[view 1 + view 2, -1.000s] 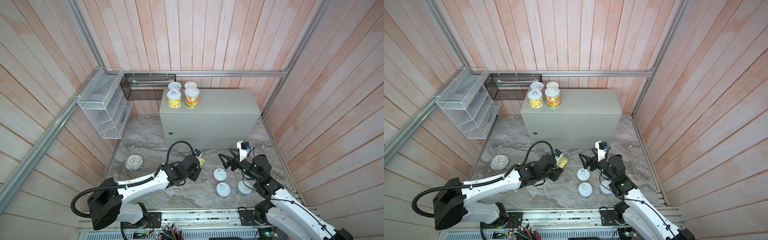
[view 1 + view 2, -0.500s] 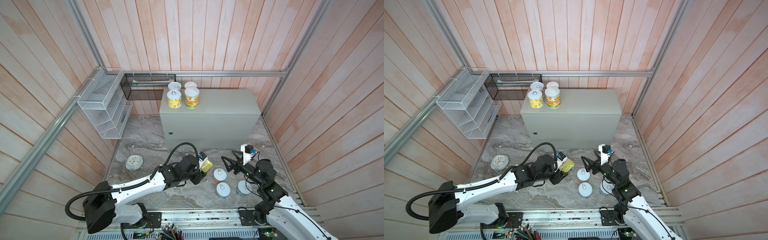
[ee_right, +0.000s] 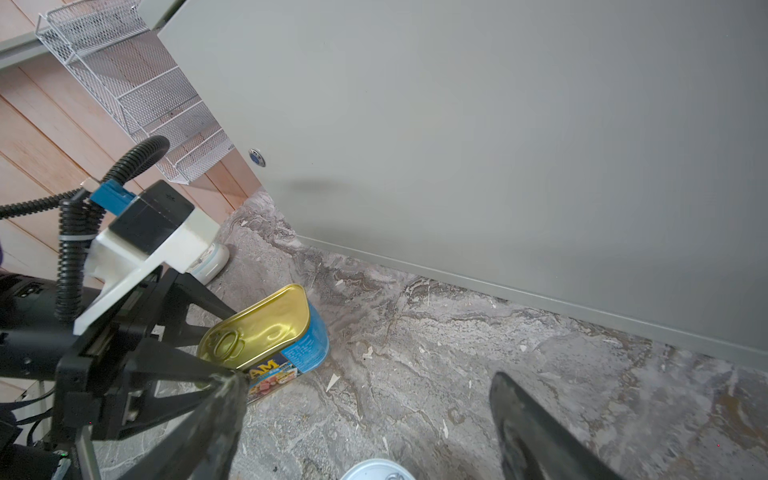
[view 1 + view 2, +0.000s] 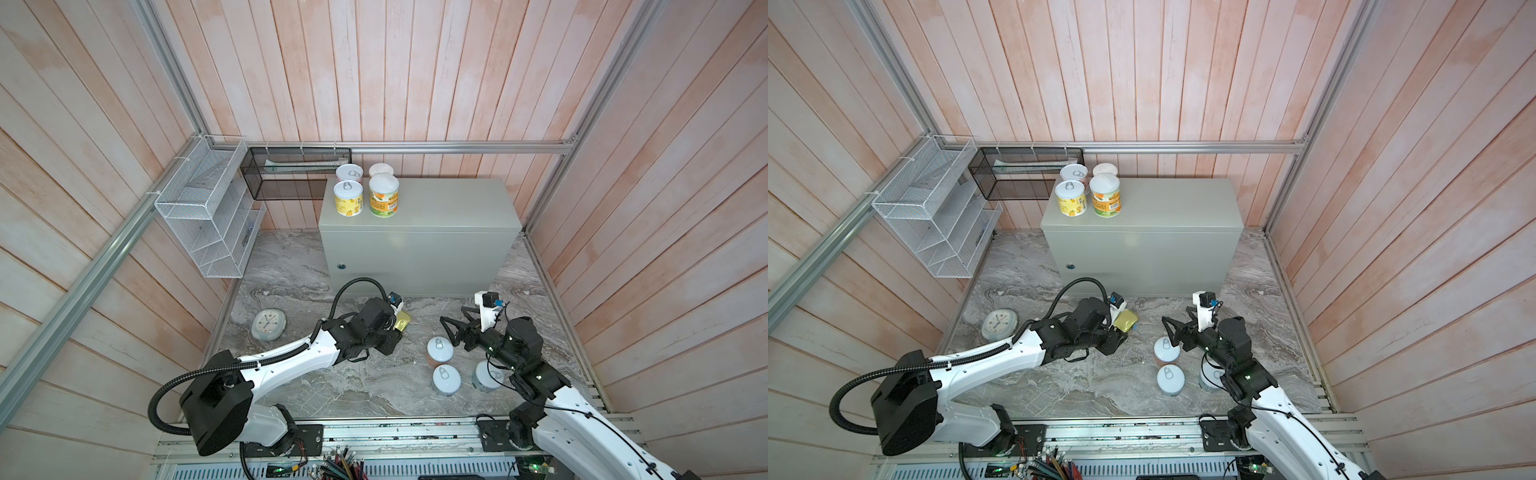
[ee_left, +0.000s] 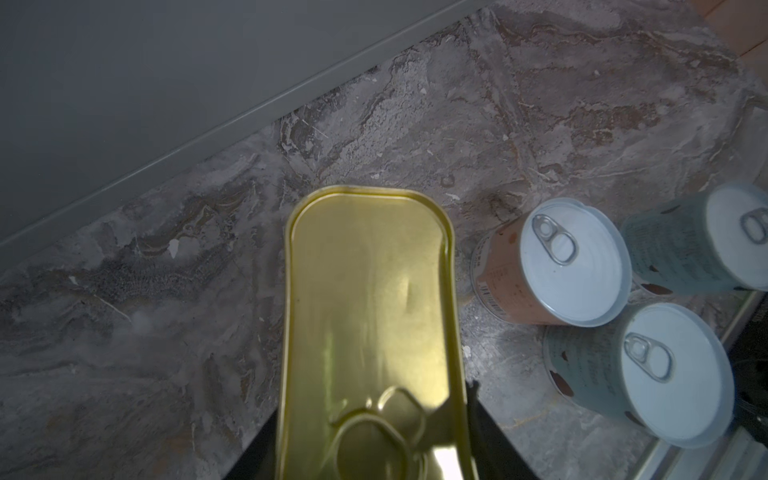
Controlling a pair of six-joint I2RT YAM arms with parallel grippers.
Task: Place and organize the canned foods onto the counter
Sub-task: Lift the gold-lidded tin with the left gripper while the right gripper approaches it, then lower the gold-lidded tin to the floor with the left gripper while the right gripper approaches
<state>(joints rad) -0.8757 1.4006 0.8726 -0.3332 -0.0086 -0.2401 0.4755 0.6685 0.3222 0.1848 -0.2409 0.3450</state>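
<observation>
Left jaws tight on the gold tin (image 5: 370,311); right jaws wide, empty, near the pink can (image 4: 439,349).

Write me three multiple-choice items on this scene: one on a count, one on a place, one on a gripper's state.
1. How many short cylindrical cans stand on the plain grey-green metal box?
A. two
B. four
C. seven

2. Where does the round pale-blue clock lie?
A. on the grey veined marble surface
B. on the box top
C. on a can lid

3. What is the left gripper doing?
A. standing open and empty
B. shut on the clock
C. shut on the rounded-rectangular gold tin

Key:
1 B: both top views show four lids clustered at the box's far left corner.
2 A: it rests on the marble, behind the left forearm.
3 C: the left wrist view shows the tin between its fingers.
</observation>
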